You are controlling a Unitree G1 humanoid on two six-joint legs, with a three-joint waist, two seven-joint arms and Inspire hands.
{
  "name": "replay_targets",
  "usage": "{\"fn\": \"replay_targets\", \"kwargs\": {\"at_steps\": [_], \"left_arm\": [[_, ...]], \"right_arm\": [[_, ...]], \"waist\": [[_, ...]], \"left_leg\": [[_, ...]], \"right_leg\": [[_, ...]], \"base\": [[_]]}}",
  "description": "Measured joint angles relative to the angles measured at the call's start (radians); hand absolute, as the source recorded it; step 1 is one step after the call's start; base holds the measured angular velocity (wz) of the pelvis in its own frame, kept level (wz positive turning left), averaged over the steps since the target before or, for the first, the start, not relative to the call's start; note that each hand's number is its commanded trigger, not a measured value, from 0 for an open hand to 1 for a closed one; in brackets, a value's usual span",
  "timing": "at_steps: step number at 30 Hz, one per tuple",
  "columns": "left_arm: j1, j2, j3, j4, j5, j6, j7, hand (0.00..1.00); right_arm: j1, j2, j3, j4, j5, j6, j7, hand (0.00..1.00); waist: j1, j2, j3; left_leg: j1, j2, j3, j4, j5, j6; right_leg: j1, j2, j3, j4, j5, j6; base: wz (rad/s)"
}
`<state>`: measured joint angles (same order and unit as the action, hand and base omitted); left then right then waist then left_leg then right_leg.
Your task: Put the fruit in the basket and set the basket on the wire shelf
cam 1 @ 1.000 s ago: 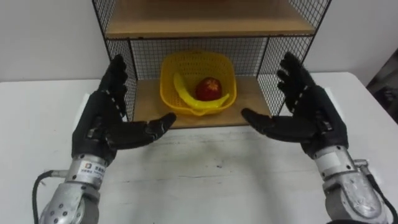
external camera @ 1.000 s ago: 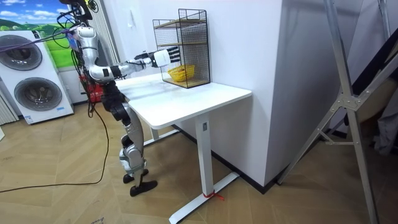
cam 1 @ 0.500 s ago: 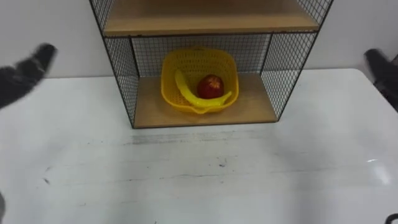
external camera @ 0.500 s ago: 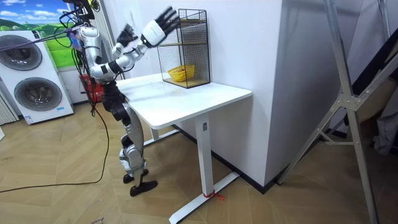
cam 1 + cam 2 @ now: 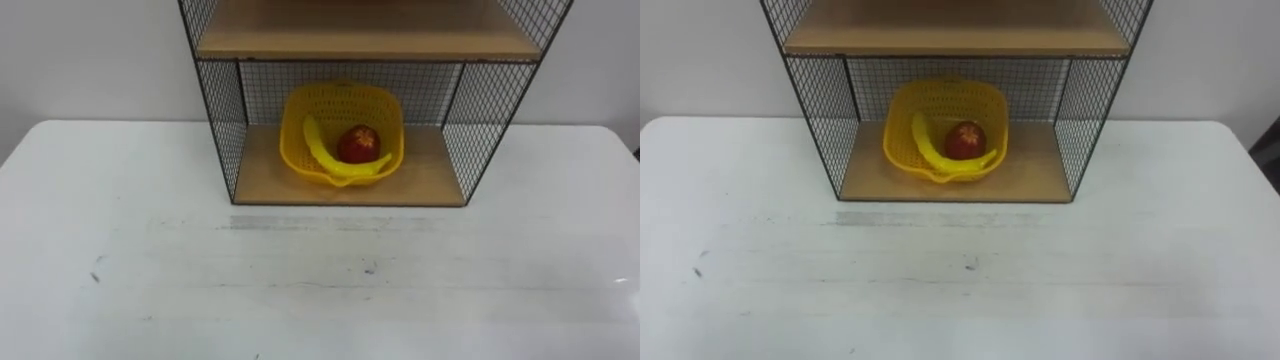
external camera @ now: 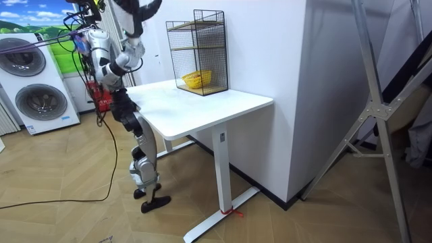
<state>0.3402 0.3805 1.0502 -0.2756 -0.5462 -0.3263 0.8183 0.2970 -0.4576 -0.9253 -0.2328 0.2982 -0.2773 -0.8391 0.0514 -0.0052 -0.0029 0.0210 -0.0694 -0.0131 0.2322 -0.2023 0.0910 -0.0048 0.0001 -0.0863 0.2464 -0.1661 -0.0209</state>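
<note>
- Left eye view: the basket (image 5: 343,98) sits on the bottom board of the shelf (image 5: 268,182), well inside the wire cage. In it the banana (image 5: 318,150) curves round the near side, touching the apple (image 5: 359,143). The white surface (image 5: 300,285) in front is bare.
- We judge the basket to be light moulded plastic with a lattice wall, so it may flex if squeezed. The best hold looks like the rim, taken on two opposite sides. The fruit lies loose, and the apple would likely roll if the basket tipped. The banana is soft and bruises easily.
- Room view: the robot stands at the surface's (image 6: 202,108) far end, on the room view's left, arms up. A dark robot hand (image 6: 138,8) shows at the top edge, well apart from the shelf (image 6: 199,40). We cannot tell which robot hand it is, or whether it is spread or closed. The basket (image 6: 196,79) shows yellow on the lower tier.
- Right eye view: same layout, with the basket (image 5: 945,100) centred on the board and both fruits inside. By our reading, the task looks done.
</note>
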Motion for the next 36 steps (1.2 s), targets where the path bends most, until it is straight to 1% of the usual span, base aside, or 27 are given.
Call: {"fn": "replay_targets", "kwargs": {"at_steps": [2, 3, 4, 5, 6, 8, 9, 11, 12, 13, 15, 19, 21, 23, 24, 26, 27, 29, 30, 31, 32, 33, 34, 35, 36], "left_arm": [[0.044, -0.004, 0.000, 0.117, -0.166, 0.028, 0.026, 0.00], [0.055, -0.004, -0.004, 0.154, -0.199, 0.034, 0.029, 0.00], [0.072, -0.006, -0.016, 0.234, -0.259, 0.047, 0.030, 0.00], [0.085, -0.009, -0.048, 0.317, -0.302, 0.056, 0.032, 0.00], [0.090, -0.010, -0.067, 0.363, -0.317, 0.061, 0.031, 0.00], [0.091, -0.018, -0.131, 0.556, -0.378, 0.093, 0.026, 0.00], [0.093, -0.020, -0.152, 0.601, -0.388, 0.098, 0.021, 0.00], [0.092, -0.030, -0.208, 0.786, -0.401, 0.121, -0.033, 0.00], [0.090, -0.032, -0.212, 0.835, -0.401, 0.129, -0.048, 0.00], [0.090, -0.035, -0.212, 0.929, -0.403, 0.136, -0.072, 0.00], [0.088, -0.043, -0.211, 1.065, -0.405, 0.138, -0.098, 0.00], [0.083, -0.045, -0.210, 1.191, -0.405, 0.138, -0.138, 0.00], [0.083, -0.062, -0.218, 1.233, -0.403, 0.138, -0.157, 0.00], [0.082, -0.087, -0.230, 1.300, -0.403, 0.143, -0.188, 0.00], [0.083, -0.094, -0.233, 1.316, -0.402, 0.146, -0.198, 0.00], [0.081, -0.134, -0.266, 1.356, -0.395, 0.158, -0.234, 0.00], [0.080, -0.142, -0.284, 1.366, -0.393, 0.165, -0.245, 0.00], [0.077, -0.176, -0.355, 1.408, -0.322, 0.192, -0.300, 0.00], [0.077, -0.185, -0.374, 1.415, -0.295, 0.201, -0.316, 0.00], [0.075, -0.202, -0.410, 1.421, -0.215, 0.223, -0.343, 0.00], [0.071, -0.214, -0.446, 1.423, -0.123, 0.245, -0.372, 0.00], [0.064, -0.215, -0.494, 1.424, -0.036, 0.268, -0.406, 0.00], [0.062, -0.215, -0.524, 1.423, 0.019, 0.278, -0.422, 0.00], [0.038, -0.212, -0.582, 1.423, 0.130, 0.294, -0.450, 0.00], [0.012, -0.209, -0.639, 1.422, 0.228, 0.310, -0.476, 0.00]], "right_arm": [[0.047, 0.000, -0.018, 0.115, 0.113, 0.038, -0.030, 0.00], [0.061, 0.001, -0.019, 0.164, 0.141, 0.040, -0.030, 0.00], [0.072, 0.004, -0.019, 0.263, 0.212, 0.060, -0.026, 0.00], [0.090, 0.019, -0.018, 0.352, 0.285, 0.080, -0.020, 0.00], [0.095, 0.028, -0.017, 0.398, 0.316, 0.089, -0.017, 0.00], [0.097, 0.038, -0.001, 0.612, 0.448, 0.124, 0.004, 0.00], [0.098, 0.044, 0.004, 0.663, 0.473, 0.132, 0.009, 0.00], [0.099, 0.085, 0.004, 0.830, 0.550, 0.148, 0.035, 0.00], [0.098, 0.096, 0.002, 0.857, 0.575, 0.148, 0.038, 0.00], [0.097, 0.108, 0.003, 0.911, 0.609, 0.149, 0.050, 0.00], [0.099, 0.110, -0.007, 0.987, 0.644, 0.148, 0.054, 0.00], [0.096, 0.109, 0.003, 1.089, 0.642, 0.143, 0.075, 0.00], [0.096, 0.110, 0.032, 1.156, 0.634, 0.143, 0.089, 0.00], [0.094, 0.120, 0.066, 1.229, 0.634, 0.146, 0.093, 0.00], [0.094, 0.124, 0.082, 1.242, 0.634, 0.146, 0.094, 0.00], [0.090, 0.164, 0.158, 1.289, 0.589, 0.139, 0.115, 0.00], [0.082, 0.172, 0.174, 1.315, 0.588, 0.139, 0.126, 0.00], [0.048, 0.209, 0.228, 1.415, 0.542, 0.152, 0.173, 0.00], [0.044, 0.219, 0.240, 1.431, 0.521, 0.159, 0.186, 0.00], [0.033, 0.237, 0.271, 1.452, 0.492, 0.180, 0.213, 0.00], [0.019, 0.252, 0.307, 1.463, 0.458, 0.201, 0.238, 0.00], [0.008, 0.255, 0.361, 1.479, 0.411, 0.225, 0.269, 0.00], [0.001, 0.256, 0.387, 1.481, 0.383, 0.236, 0.285, 0.00], [-0.015, 0.257, 0.442, 1.482, 0.318, 0.254, 0.322, 0.00], [-0.030, 0.256, 0.502, 1.483, 0.258, 0.268, 0.361, 0.00]], "waist": [[-0.001, -0.001, -0.0014], [-0.005, -0.002, -0.0012], [-0.016, -0.006, -0.0013], [-0.020, -0.007, -0.0012], [-0.020, -0.007, -0.0011], [-0.023, -0.003, -0.0021], [-0.024, -0.003, -0.0022], [-0.032, -0.003, -0.0020], [-0.038, -0.002, -0.0018], [-0.048, 0.001, -0.0017], [-0.072, 0.010, -0.0027], [-0.076, 0.011, -0.0026], [-0.077, 0.011, -0.0022], [-0.075, 0.011, -0.0025], [-0.074, 0.010, -0.0027], [-0.075, 0.004, -0.0023], [-0.075, 0.001, -0.0027], [-0.076, -0.006, -0.0040], [-0.077, -0.007, -0.0038], [-0.077, -0.008, -0.0036], [-0.077, -0.009, -0.0034], [-0.074, -0.011, -0.0032], [-0.075, -0.011, -0.0032], [-0.082, -0.012, -0.0026], [-0.082, -0.012, -0.0021]], "left_leg": [[-0.002, -0.001, 0.000, -0.001, 0.000, 0.000], [-0.003, -0.001, 0.000, 0.000, 0.000, 0.001], [-0.007, -0.001, -0.002, 0.000, 0.001, 0.002], [-0.010, -0.002, -0.009, 0.002, 0.002, 0.002], [-0.010, -0.002, -0.010, 0.003, 0.001, 0.002], [-0.009, -0.006, -0.019, 0.003, 0.000, 0.000], [-0.009, -0.007, -0.021, 0.002, 0.000, 0.000], [-0.009, -0.007, -0.023, 0.002, 0.000, -0.001], [-0.010, -0.007, -0.024, 0.002, 0.000, -0.001], [-0.010, -0.008, -0.026, 0.002, 0.000, -0.001], [-0.009, -0.010, -0.028, 0.003, -0.001, -0.001], [-0.003, -0.008, -0.018, -0.006, 0.000, -0.002], [0.002, -0.008, -0.014, -0.013, 0.003, -0.003], [0.007, -0.006, -0.007, -0.012, 0.002, -0.003], [0.007, -0.005, -0.004, -0.012, 0.002, -0.002], [0.004, 0.000, 0.005, -0.012, 0.001, -0.003], [0.004, 0.001, 0.007, -0.012, 0.001, -0.004], [0.013, 0.004, 0.009, -0.011, 0.000, -0.006], [0.016, 0.004, 0.009, -0.012, 0.000, -0.006], [0.018, 0.006, 0.010, -0.013, 0.000, -0.006], [0.021, 0.006, 0.009, -0.013, 0.000, -0.006], [0.027, 0.006, 0.009, -0.014, 0.000, -0.006], [0.030, 0.006, 0.008, -0.014, 0.000, -0.006], [0.034, 0.005, 0.003, -0.014, 0.000, -0.006], [0.038, 0.006, 0.000, -0.015, 0.001, -0.006]], "right_leg": [[-0.007, -0.005, -0.006, 0.011, -0.005, -0.002], [-0.007, -0.008, -0.009, 0.010, -0.005, -0.002], [-0.007, -0.010, -0.021, 0.009, -0.005, -0.003], [-0.004, -0.011, -0.026, 0.008, -0.005, -0.003], [-0.003, -0.011, -0.026, 0.007, -0.005, -0.003], [-0.004, -0.012, -0.025, 0.008, -0.007, -0.002], [-0.003, -0.012, -0.025, 0.008, -0.008, -0.002], [-0.003, -0.014, -0.027, 0.011, -0.012, -0.002], [-0.003, -0.014, -0.027, 0.010, -0.013, -0.002], [-0.002, -0.014, -0.027, 0.009, -0.013, -0.002], [-0.002, -0.014, -0.022, 0.008, -0.015, 0.001], [-0.005, -0.010, -0.005, 0.011, -0.015, 0.000], [-0.002, -0.009, 0.001, 0.010, -0.013, 0.000], [-0.002, -0.008, 0.008, 0.011, -0.013, 0.000], [-0.002, -0.007, 0.010, 0.011, -0.013, 0.001], [-0.006, -0.005, 0.014, 0.009, -0.013, 0.002], [-0.006, -0.004, 0.014, 0.009, -0.012, 0.001], [0.012, -0.001, 0.016, 0.005, -0.007, -0.005], [0.014, 0.000, 0.016, -0.001, -0.005, -0.005], [0.022, 0.002, 0.016, -0.009, -0.001, -0.006], [0.024, 0.002, 0.016, -0.009, -0.001, -0.006], [0.027, 0.002, 0.016, -0.010, -0.001, -0.005], [0.028, 0.002, 0.014, -0.011, -0.001, -0.005], [0.037, 0.000, 0.004, -0.017, 0.000, -0.005], [0.046, 0.002, 0.004, -0.029, 0.004, -0.003]], "base": [[0.00], [0.08], [0.17], [0.18], [0.13], [0.04], [0.06], [0.07], [0.05], [0.00], [0.00], [-0.11], [-0.08], [-0.09], [-0.12], [-0.10], [0.00], [0.00], [0.00], [0.00], [0.00], [0.00], [0.05], [0.09], [0.09]]}}
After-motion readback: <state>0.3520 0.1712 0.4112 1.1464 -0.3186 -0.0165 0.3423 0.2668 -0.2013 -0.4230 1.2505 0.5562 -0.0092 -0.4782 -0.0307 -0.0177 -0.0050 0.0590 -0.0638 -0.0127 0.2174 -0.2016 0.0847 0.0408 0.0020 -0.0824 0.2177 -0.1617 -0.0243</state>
